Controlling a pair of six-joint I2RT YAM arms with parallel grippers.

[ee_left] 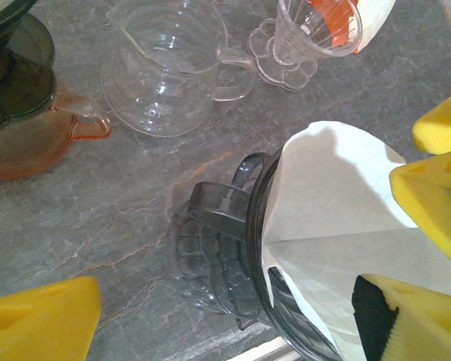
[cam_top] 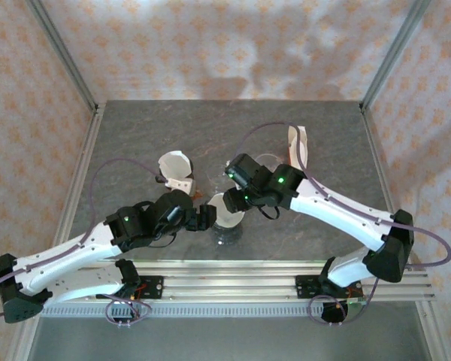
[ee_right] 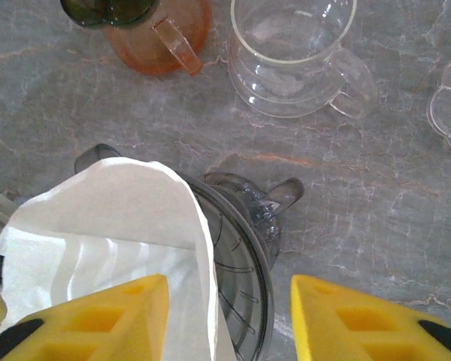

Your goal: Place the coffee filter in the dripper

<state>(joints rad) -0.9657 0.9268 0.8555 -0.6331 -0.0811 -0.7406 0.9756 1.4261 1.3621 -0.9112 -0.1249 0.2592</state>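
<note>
White paper filter [ee_left: 338, 210] sits in grey dripper [ee_left: 225, 248] on table [ee_right: 376, 188]. Left end effector [cam_top: 204, 218] wide open beside it; right end effector [ee_right: 229, 289] half open, straddling filter edge and dripper rim.

The filter [ee_right: 105, 226] is a white paper cone, open side up, seated inside the dripper [ee_right: 248, 256], with its top edge rising above the dripper's rim. The dripper is smoky grey clear plastic, ribbed inside, with a handle. It stands upright close to the near edge, about midway between left and right.
</note>
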